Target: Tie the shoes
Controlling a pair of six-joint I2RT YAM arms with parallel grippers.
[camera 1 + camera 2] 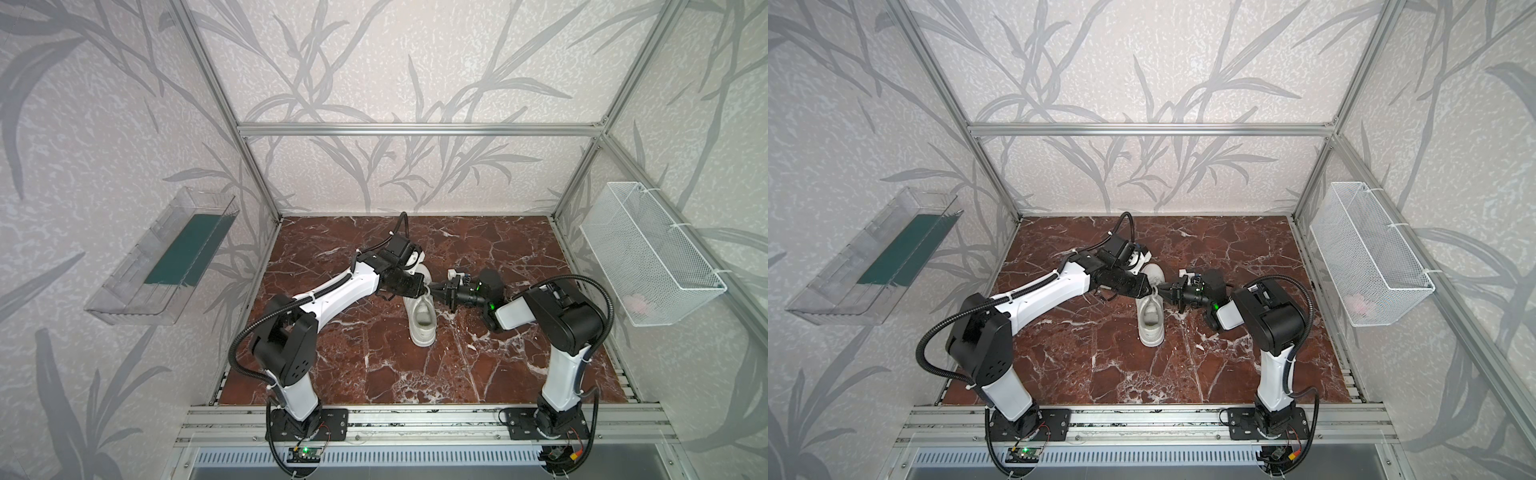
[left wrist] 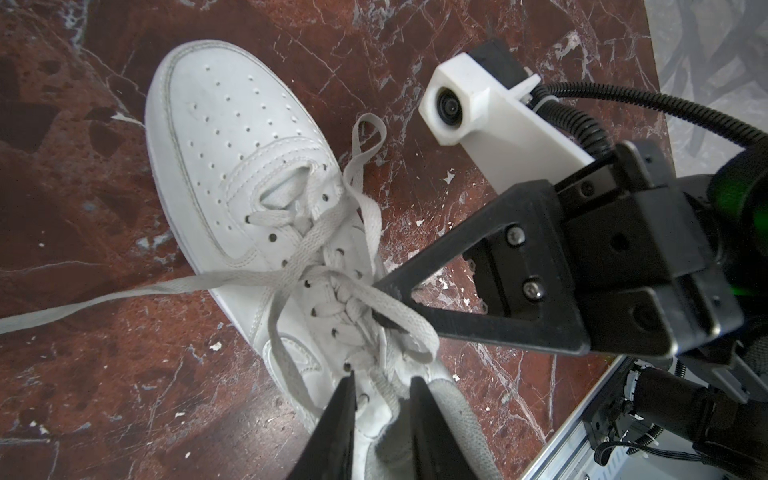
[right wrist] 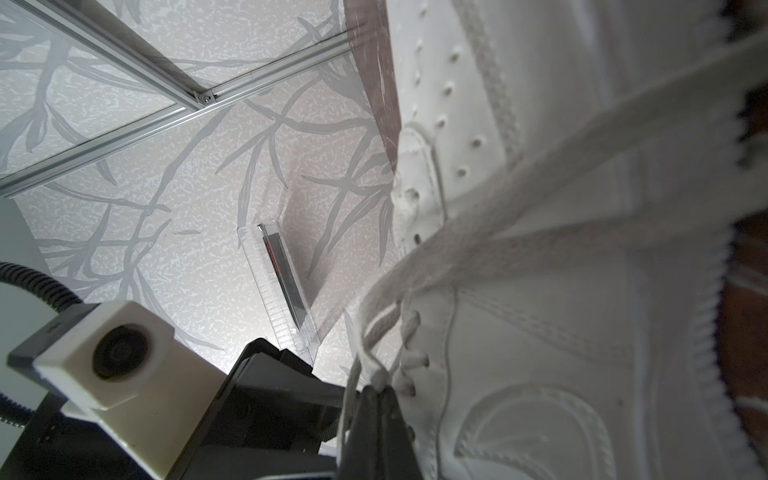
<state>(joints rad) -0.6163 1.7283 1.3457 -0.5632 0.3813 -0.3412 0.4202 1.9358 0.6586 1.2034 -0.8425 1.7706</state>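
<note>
White sneaker (image 1: 420, 316) near middle of marble tabletop (image 1: 478, 374), toe toward far edge. Right gripper (image 2: 379, 305) pinched shut on lace loop (image 2: 415, 332) at knot (image 2: 343, 291); left gripper (image 2: 383, 380) slightly parted around loose strand (image 2: 384, 390), not gripping. Risk: premature pull slipping strand, loosening knot.

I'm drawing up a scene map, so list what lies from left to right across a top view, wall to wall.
In a top view: clear tray → left arm's base → shoe → right arm's base → wire basket.
</note>
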